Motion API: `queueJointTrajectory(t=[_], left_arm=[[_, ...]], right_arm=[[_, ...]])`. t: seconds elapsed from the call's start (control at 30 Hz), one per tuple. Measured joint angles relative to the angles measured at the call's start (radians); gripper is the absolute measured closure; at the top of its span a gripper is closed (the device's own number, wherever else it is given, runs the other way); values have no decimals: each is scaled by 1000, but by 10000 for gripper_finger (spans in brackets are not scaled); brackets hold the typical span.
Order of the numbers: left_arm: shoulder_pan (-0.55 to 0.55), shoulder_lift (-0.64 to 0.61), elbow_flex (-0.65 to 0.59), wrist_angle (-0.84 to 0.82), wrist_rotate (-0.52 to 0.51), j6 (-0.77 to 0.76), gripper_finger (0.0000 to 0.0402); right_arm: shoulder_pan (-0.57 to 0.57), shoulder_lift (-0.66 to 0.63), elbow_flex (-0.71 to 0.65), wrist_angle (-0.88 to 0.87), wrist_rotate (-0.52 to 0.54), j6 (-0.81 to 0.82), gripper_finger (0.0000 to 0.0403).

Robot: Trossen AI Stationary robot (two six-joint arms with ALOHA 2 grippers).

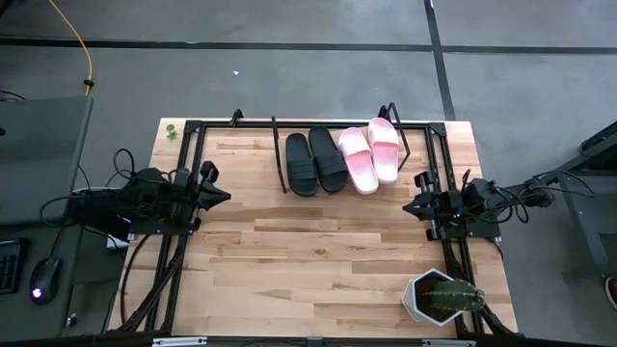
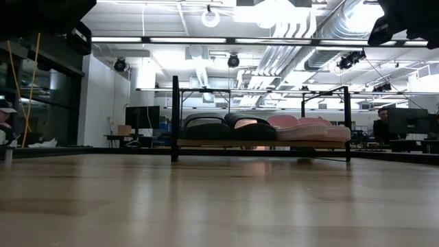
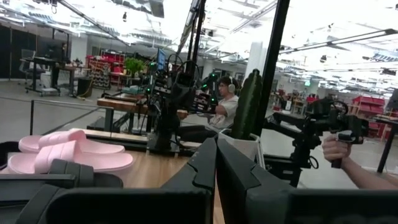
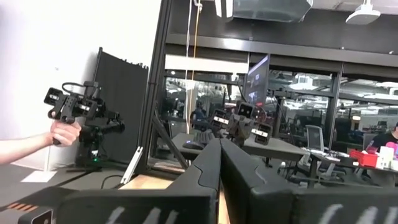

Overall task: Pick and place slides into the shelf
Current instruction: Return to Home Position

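L gripper (image 1: 225, 196) is seen at the table's left side, raised off the wood. Its fingers are pressed together w/ nothing between them, tip aimed toward the table's middle. R gripper (image 1: 407, 205) is found at the right side, likewise pressed together & empty, tip aimed toward the left arm. The two are set well apart, w/ bare table (image 1: 308, 251) between them. No slide is touched by either.

Farther out, at the table's far edge, the shelf (image 2: 175, 116) is placed approx. centred. All four slides are laid on its board side by side. From the left they are the left black slide (image 1: 301, 164), the right black slide (image 1: 329, 160), the inner pink slide (image 1: 357, 161) & the outer pink slide (image 1: 384, 149). The outer pink slide is set a bit farther back than its mate. In the low view all are seen lying flat on the board.

At the table's near right corner, a cactus (image 1: 453, 297) in a white pot (image 1: 416, 294) is stood. Beyond the table, a person's hand (image 3: 336, 149) is seen gripping a camera rig (image 3: 326, 115).
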Motion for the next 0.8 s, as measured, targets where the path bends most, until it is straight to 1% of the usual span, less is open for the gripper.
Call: queueJointTrajectory(t=[0.13, 0.2, 0.33, 0.5, 0.67, 0.8], left_arm=[[0, 0, -2, 15, -16, 1, 401], [0, 0, -36, 83, -21, 0, 401], [0, 0, -141, 260, 4, -2, 401], [0, 3, -139, 157, -7, 2, 401], [0, 2, -139, 160, -5, 4, 401], [0, 2, -139, 122, -7, 28, 401]], right_arm=[[0, 0, 0, -20, 0, 5, 403], [0, 0, 0, -20, 0, 13, 403], [0, 0, 0, -25, 0, 16, 403], [0, 0, 0, -46, 0, 17, 403], [0, 0, 0, -64, 1, 17, 403], [0, 0, -1, -98, 1, 6, 403]])
